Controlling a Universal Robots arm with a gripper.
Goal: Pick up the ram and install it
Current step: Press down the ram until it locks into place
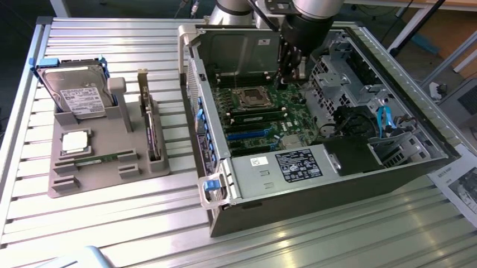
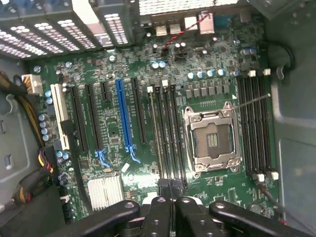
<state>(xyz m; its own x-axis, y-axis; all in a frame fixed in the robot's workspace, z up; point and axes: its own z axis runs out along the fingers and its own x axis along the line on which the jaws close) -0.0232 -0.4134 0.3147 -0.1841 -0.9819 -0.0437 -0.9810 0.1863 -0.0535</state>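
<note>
My gripper (image 1: 287, 84) hangs inside the open computer case (image 1: 417, 167), just above the motherboard (image 2: 113, 123) beside the empty processor socket (image 2: 212, 140). In the wrist view its black fingers (image 2: 160, 207) are pressed together over the near end of the long memory slots (image 2: 168, 133), with nothing visible between them. A thin pale edge runs along one of these slots (image 2: 155, 133), possibly a ram seated on edge; I cannot tell for sure. Another green ram (image 1: 97, 159) lies in the grey holder (image 1: 67, 187) at the exterior view's left.
The holder also carries a hard drive (image 1: 75, 97), a square silver processor (image 1: 75, 142) and an upright dark expansion card (image 1: 153, 134). Drive cages, cables and a black housing (image 1: 358, 156) crowd the case at the exterior view's right. A second bank of slots (image 2: 254, 123) lies beyond the socket.
</note>
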